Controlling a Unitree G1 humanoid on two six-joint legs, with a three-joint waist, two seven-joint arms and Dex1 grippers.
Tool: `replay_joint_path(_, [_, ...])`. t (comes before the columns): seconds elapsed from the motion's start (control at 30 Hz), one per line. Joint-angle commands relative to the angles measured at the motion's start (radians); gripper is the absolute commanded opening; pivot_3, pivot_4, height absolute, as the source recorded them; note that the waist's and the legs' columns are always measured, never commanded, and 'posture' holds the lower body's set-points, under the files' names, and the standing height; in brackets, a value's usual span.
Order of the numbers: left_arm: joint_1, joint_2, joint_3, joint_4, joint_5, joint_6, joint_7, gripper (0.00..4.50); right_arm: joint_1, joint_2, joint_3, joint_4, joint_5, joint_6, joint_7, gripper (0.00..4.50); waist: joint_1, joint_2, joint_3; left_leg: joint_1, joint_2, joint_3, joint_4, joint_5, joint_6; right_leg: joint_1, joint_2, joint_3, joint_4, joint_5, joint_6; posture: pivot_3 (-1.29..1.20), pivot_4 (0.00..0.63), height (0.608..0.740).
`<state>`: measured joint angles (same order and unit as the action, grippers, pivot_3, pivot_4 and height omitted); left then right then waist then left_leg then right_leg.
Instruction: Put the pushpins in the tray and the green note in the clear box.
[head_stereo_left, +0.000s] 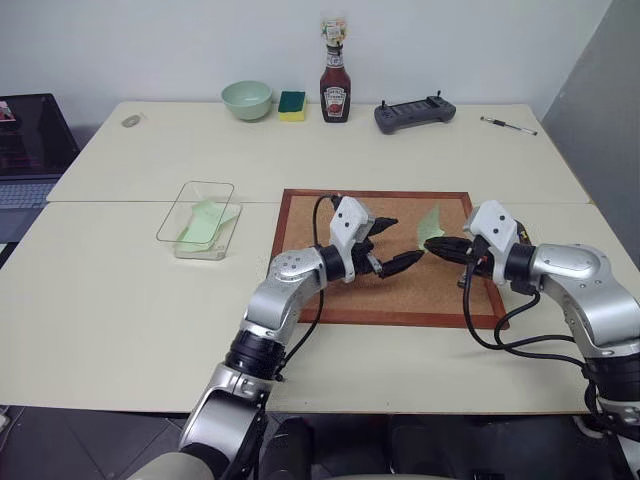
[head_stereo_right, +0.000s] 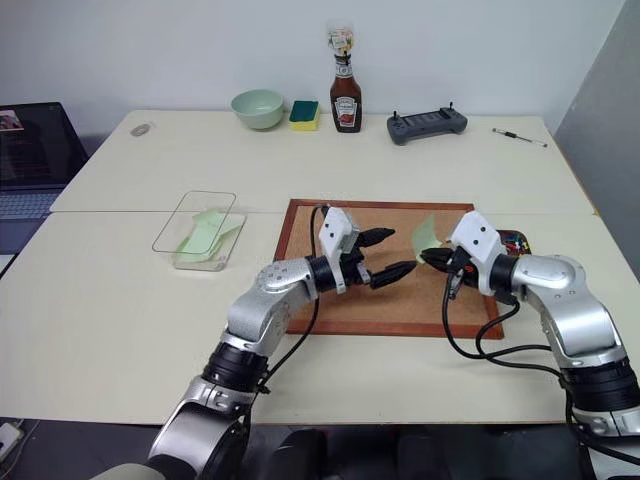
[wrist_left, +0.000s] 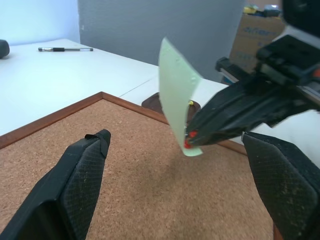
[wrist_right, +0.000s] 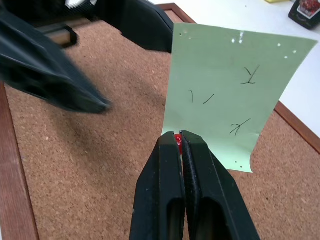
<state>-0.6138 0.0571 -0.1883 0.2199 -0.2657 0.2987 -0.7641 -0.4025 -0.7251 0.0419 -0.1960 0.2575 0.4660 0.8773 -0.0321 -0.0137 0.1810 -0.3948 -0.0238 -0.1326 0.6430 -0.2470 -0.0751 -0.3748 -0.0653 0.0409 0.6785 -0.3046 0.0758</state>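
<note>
Left gripper (head_stereo_left: 392, 246): nearest the camera, above the corkboard (head_stereo_left: 400, 290), jaws spread wide, nothing between them; its fingertips point toward the right gripper.

Corkboard: wood-framed, flat on the table (head_stereo_left: 130, 300), taken as the landmark for the places below.

Clear box (head_stereo_left: 197, 220): on the table, left of the corkboard and apart from it; pale green paper slips lie inside.

Laptop (head_stereo_left: 25, 150): far left of the corkboard, off the table's edge.

Pale green bowl (head_stereo_left: 247, 99): at the table's back edge, behind and to the left of the corkboard. A yellow-and-green sponge (head_stereo_left: 292, 105) sits just beside it, then a ketchup bottle (head_stereo_left: 335, 85), upright.

Green note (head_stereo_left: 431, 224): held in the air over the right part of the corkboard, standing on edge, not touching the cork. Pen marks and small pin holes show on its face in the right wrist view.

Pushpin, red head (wrist_right: 177, 140): pinched together with the note's lower edge.

Right gripper (head_stereo_left: 428, 247): over the corkboard's right part, jaws closed tight on the red pushpin and the note.

Black controller (head_stereo_left: 414, 113): behind the corkboard's right part, at the back of the table.

Tray (head_stereo_right: 514, 241): just off the corkboard's right edge, partly hidden behind the right arm; coloured pushpins (head_stereo_right: 514, 239) lie in it.

Pen (head_stereo_left: 508, 125): back right of the corkboard.
</note>
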Motion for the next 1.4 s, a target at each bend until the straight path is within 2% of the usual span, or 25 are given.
replay_joint_path(0.03, [-0.062, -0.042, 0.030, 0.064, -0.008, -0.048, 0.028, 4.45, -0.011, 0.001, -0.011, -0.050, 0.011, 0.010, -0.006, 0.00, 0.001, 0.000, 0.000, 0.000, 0.000, 0.000, 0.000, 0.000, 0.000, 0.000, 0.000, 0.000, 0.000, 0.000, 0.000, 0.00, 0.150, 0.740])
replay_joint_path(0.5, [-0.178, -0.143, 0.067, 0.252, -0.029, -0.073, 0.016, 4.45, -0.025, 0.006, -0.007, -0.072, 0.010, 0.029, -0.011, 0.00, 0.000, -0.001, 0.000, -0.001, 0.000, 0.000, 0.000, 0.000, 0.000, -0.001, 0.000, 0.000, 0.000, 0.000, 0.000, 0.00, 0.150, 0.740])
replay_joint_path(0.77, [-0.225, -0.167, 0.105, 0.326, -0.032, -0.092, 0.020, 3.11, -0.035, 0.008, -0.001, -0.069, 0.008, 0.029, -0.011, 0.00, -0.001, -0.001, 0.001, -0.001, 0.000, 0.000, 0.000, 0.000, 0.000, -0.001, 0.000, 0.000, 0.000, 0.000, 0.000, 0.00, 0.150, 0.740])
replay_joint_path(1.27, [-0.214, -0.154, 0.103, 0.326, -0.030, -0.033, -0.002, 0.22, -0.035, 0.027, -0.004, -0.069, 0.005, 0.021, -0.024, 0.00, -0.001, -0.001, 0.001, -0.001, 0.000, 0.000, 0.000, 0.000, 0.000, -0.001, 0.000, 0.000, 0.000, 0.000, 0.000, 0.00, 0.150, 0.740])
replay_joint_path(1.33, [-0.213, -0.153, 0.105, 0.326, -0.031, -0.030, 0.003, 0.01, -0.034, 0.029, -0.005, -0.071, 0.005, 0.020, -0.025, 0.00, -0.001, -0.001, 0.001, -0.001, 0.000, 0.000, 0.000, 0.000, 0.000, -0.002, 0.000, 0.000, 0.000, 0.000, 0.000, 0.00, 0.150, 0.740])
replay_joint_path(1.4, [-0.211, -0.156, 0.114, 0.326, -0.038, -0.023, 0.011, 0.01, -0.034, 0.030, -0.006, -0.072, 0.006, 0.018, -0.029, 0.00, -0.001, -0.001, 0.001, -0.001, 0.000, 0.000, 0.000, 0.000, 0.000, -0.002, 0.000, 0.000, 0.000, 0.000, 0.000, 0.00, 0.150, 0.740])
